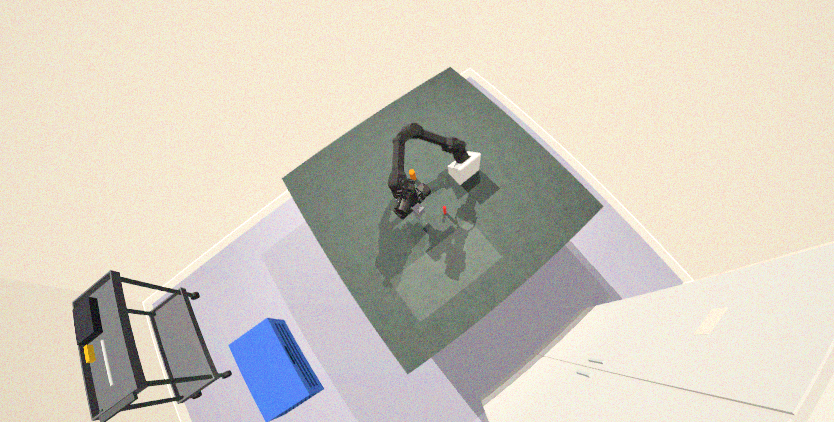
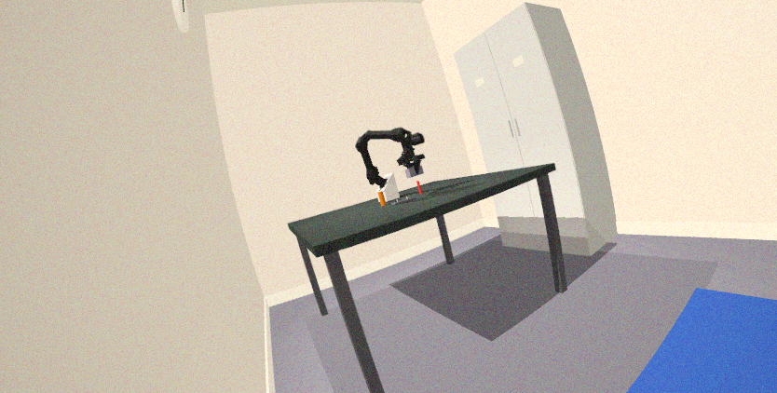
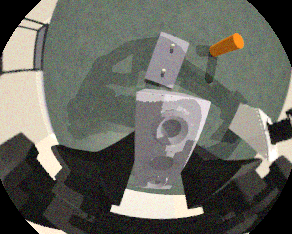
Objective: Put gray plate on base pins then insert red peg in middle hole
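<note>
My gripper [image 1: 410,207] [image 2: 414,168] [image 3: 158,133] is shut on the gray plate [image 1: 418,209] [image 2: 415,172] [image 3: 146,117] and holds it well above the table. The wrist view shows the plate's large middle hole and a smaller hole nearer the fingers. The gray base [image 2: 401,201] [image 3: 158,59] lies on the table with two short pins pointing up. It appears ahead of the plate's far edge in the wrist view, and the arm hides it in the top view. The red peg [image 1: 444,210] [image 2: 418,187] stands upright on the table, apart from the plate. I cannot see it in the wrist view.
An orange cylinder [image 1: 412,174] [image 2: 382,197] [image 3: 226,46] stands near the base. A white block [image 1: 465,168] [image 2: 389,188] [image 3: 248,126] is at the arm's foot. The green table [image 1: 525,197] [image 2: 353,219] has a lighter rectangle [image 1: 420,302] on its top.
</note>
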